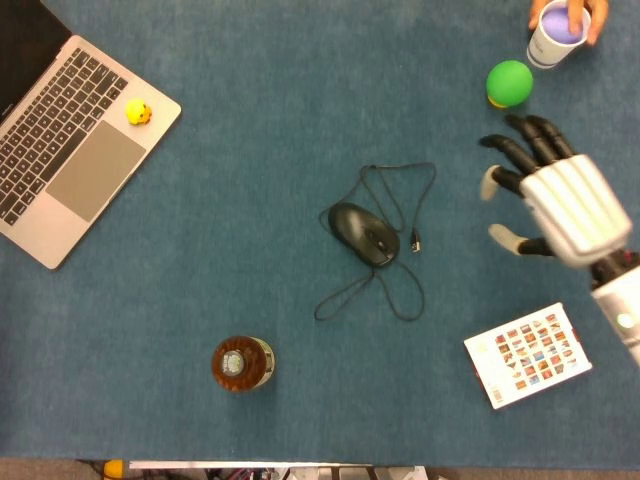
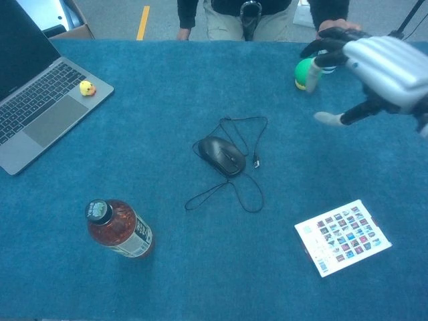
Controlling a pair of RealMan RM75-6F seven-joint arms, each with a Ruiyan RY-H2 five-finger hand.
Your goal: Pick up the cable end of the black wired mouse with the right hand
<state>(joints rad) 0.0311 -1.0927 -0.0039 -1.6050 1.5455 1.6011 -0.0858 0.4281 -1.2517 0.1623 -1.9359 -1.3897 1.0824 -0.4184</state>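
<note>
The black wired mouse (image 1: 364, 233) (image 2: 221, 155) lies mid-table on the blue cloth, its thin cable looping around it. The cable's plug end (image 1: 416, 243) (image 2: 256, 162) rests just right of the mouse. My right hand (image 1: 555, 200) (image 2: 374, 70) hovers to the right of the plug, well apart from it, fingers spread and holding nothing. My left hand shows in neither view.
A laptop (image 1: 70, 150) with a small yellow duck (image 1: 138, 112) sits at far left. A bottle (image 1: 240, 363) stands near the front. A picture card (image 1: 527, 354) lies at right front. A green ball (image 1: 509, 83) and a person's hand holding a cup (image 1: 556, 35) are at back right.
</note>
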